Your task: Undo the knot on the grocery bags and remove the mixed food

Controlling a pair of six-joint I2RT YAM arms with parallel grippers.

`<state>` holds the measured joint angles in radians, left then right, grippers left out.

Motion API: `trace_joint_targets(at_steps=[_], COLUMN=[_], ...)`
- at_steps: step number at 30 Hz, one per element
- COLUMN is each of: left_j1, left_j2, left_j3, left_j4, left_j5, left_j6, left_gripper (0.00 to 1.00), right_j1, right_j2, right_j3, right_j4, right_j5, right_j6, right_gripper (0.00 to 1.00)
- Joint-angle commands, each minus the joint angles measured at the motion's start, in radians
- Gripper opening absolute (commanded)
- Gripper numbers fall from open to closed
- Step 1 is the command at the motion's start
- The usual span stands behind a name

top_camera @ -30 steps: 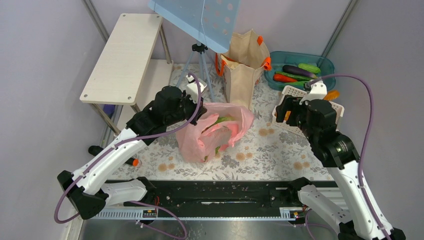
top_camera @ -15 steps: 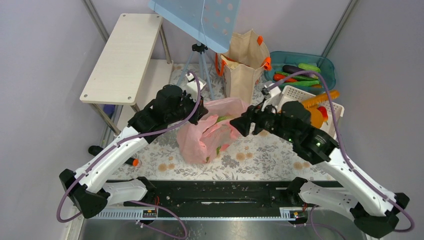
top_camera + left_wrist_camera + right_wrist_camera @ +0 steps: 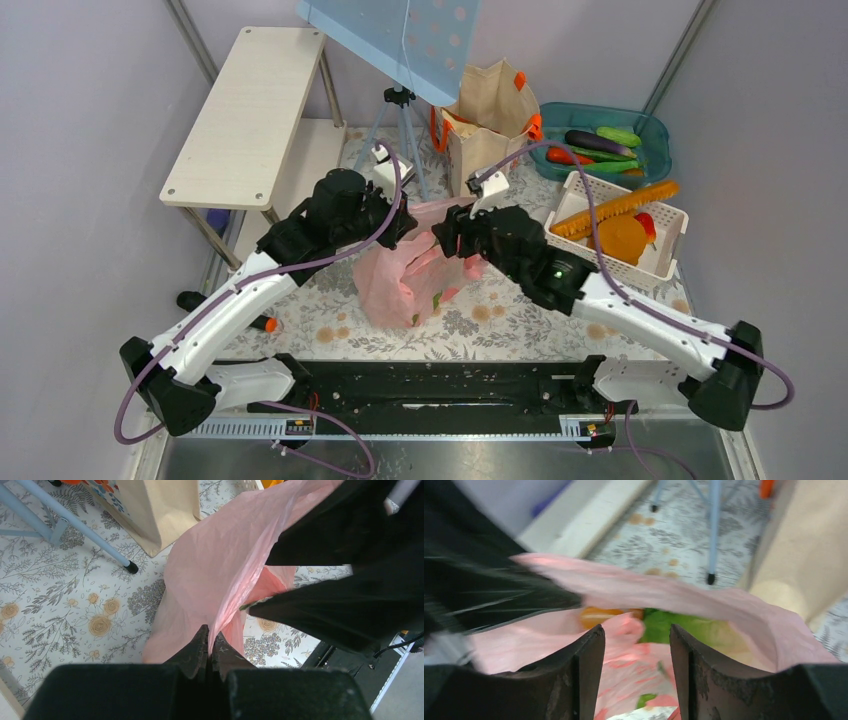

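While your left gripper [image 3: 210,647] stays clenched on the pink bag [image 3: 400,285] rim at frame centre, lower the half-parted, empty right gripper [image 3: 636,652] onto the green vegetable [image 3: 674,625].

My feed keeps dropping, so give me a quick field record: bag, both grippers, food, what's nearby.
bag: pink plastic bag, mouth open
left gripper: shut on the bag's edge, holding it up
right gripper: open, at the bag's mouth, gripping nothing
food: green leafy piece and an orange piece inside the bag
nearby: beige tote, white basket
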<state>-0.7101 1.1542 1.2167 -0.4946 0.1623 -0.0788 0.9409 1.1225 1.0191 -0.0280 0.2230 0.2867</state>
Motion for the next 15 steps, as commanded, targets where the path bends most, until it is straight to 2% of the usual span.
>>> trace_joint_targets(at_steps=[1,4,7,12,15], left_j1=[0.005,0.006,0.007,0.007,0.015], left_j2=[-0.008,-0.008,-0.008,-0.033,-0.052], left_j3=[0.003,0.003,0.003,-0.007,-0.014], left_j4=[0.061,0.062,0.063,0.064,0.066], left_j5=[0.029,0.036,0.043,-0.055,-0.167], left_j6=[0.0,0.001,0.001,0.018,0.018], left_gripper=[0.0,0.0,0.0,0.0,0.0], right_j1=[0.003,-0.007,-0.022,-0.026,-0.031], right_j2=[0.078,0.151,0.247,0.278,0.209], right_j3=[-0.072,-0.106,-0.079,-0.077,-0.106], right_j4=[0.186,0.284,0.276,0.112,-0.096], right_j5=[0.311,0.377,0.366,0.359,0.386], right_j6=[-0.093,-0.133,-0.137,-0.081,-0.028], right_gripper=[0.58,0.61,0.66,0.79,0.91])
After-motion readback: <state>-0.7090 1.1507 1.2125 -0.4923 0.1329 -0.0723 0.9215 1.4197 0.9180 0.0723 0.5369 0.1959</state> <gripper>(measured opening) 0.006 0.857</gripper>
